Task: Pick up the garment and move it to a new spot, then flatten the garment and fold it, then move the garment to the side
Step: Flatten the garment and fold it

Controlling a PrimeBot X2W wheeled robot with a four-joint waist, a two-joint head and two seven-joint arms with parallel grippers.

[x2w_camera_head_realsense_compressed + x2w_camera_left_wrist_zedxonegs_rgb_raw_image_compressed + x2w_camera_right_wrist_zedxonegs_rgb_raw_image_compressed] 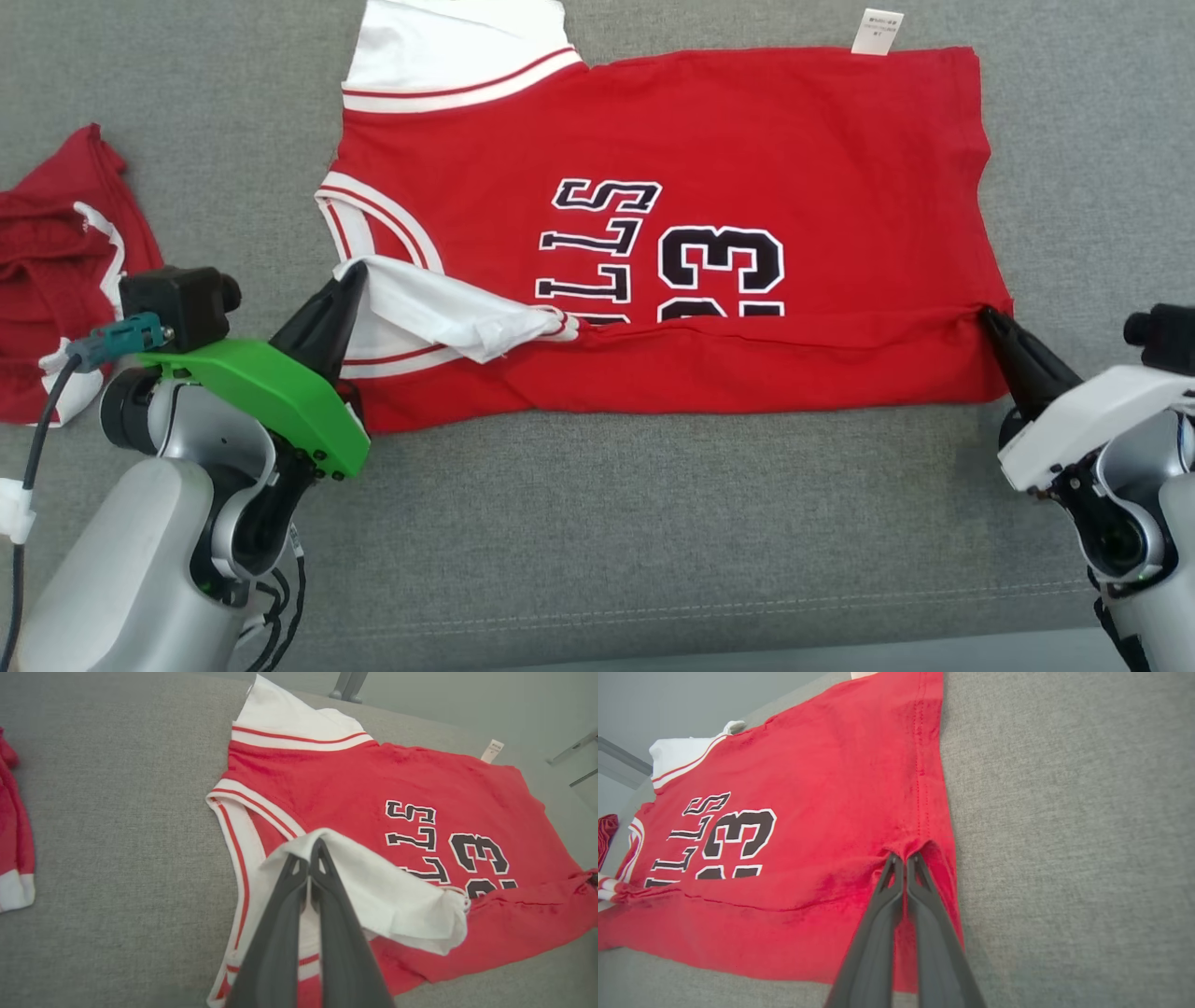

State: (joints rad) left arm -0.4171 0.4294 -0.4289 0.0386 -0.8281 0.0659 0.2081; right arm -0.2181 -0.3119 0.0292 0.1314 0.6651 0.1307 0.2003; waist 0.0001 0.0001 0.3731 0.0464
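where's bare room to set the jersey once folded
Bare grey surface runs along the near edge of the jersey and beyond its hem on the right. Crowded at left, by the crumpled red garment.

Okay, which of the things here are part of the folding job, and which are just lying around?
Part of the job:
- red jersey, spread out with its near edge folded over
- left gripper, shut on the jersey's white sleeve
- right gripper, shut on the jersey's hem

Just lying about:
- crumpled red garment on the robot's left, apart from the jersey
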